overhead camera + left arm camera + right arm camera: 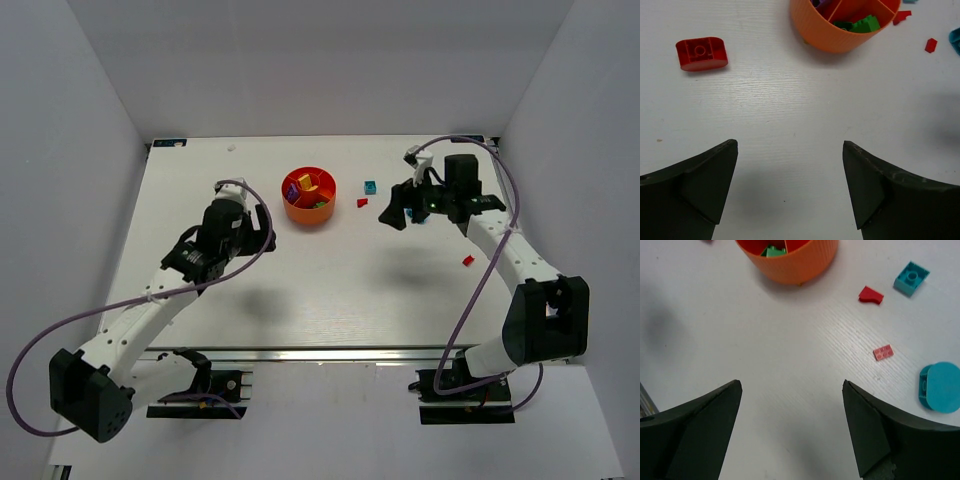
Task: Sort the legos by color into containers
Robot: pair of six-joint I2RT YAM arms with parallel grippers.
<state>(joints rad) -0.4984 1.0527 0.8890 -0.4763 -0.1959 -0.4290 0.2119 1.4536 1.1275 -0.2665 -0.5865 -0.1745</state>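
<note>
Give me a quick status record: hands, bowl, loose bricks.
left hand: open, empty
right hand: open, empty
bowl: holds green, yellow, purple pieces
loose by left hand: red rounded brick
loose by right hand: cyan square brick, red wedge, small red plate, cyan round piece
</note>
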